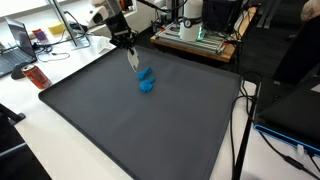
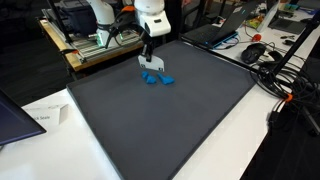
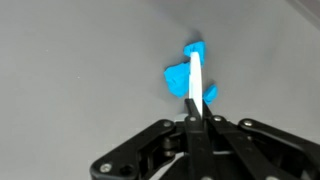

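A: What's the hand (image 3: 193,118) got?
B: Clenched tight on a thin white plate (image 3: 196,85), pointing down.
A: And the blue lump (image 3: 177,78)?
B: Lying on the grey mat (image 1: 130,130) that covers the worktop (image 1: 40,140), off the mat's middle toward one edge, right under the plate's tip. Whether they touch, I can't tell from here.

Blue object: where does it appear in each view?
In an exterior view: blue object just left of centre, on the mat's far half.
In an exterior view: near the centre, under the white plate.
Wrist view: right of centre, behind the plate.
Shared landmark: the white plate in the fingers.
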